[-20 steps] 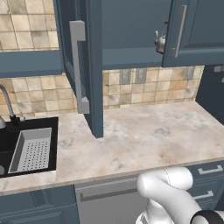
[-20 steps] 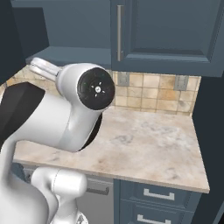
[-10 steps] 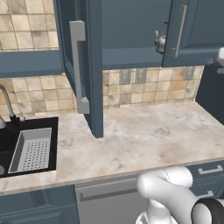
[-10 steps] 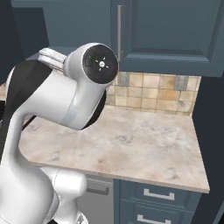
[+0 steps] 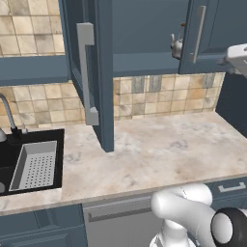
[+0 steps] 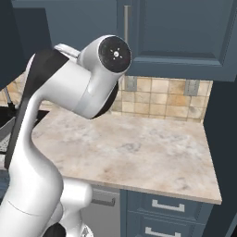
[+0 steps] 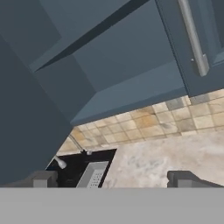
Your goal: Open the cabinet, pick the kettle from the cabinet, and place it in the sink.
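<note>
We see the kettle (image 5: 176, 44) upright on the open cabinet (image 5: 144, 34) shelf, half hidden by the right door (spout direction unclear). Our claw (image 7: 111, 178) gapes wide, empty, above bare counter (image 5: 159, 149) beside the sink (image 5: 19, 159).

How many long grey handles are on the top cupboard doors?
2. One handle is on the open left door; the other handle is on the right door, beside the kettle. More may be hidden.
</note>
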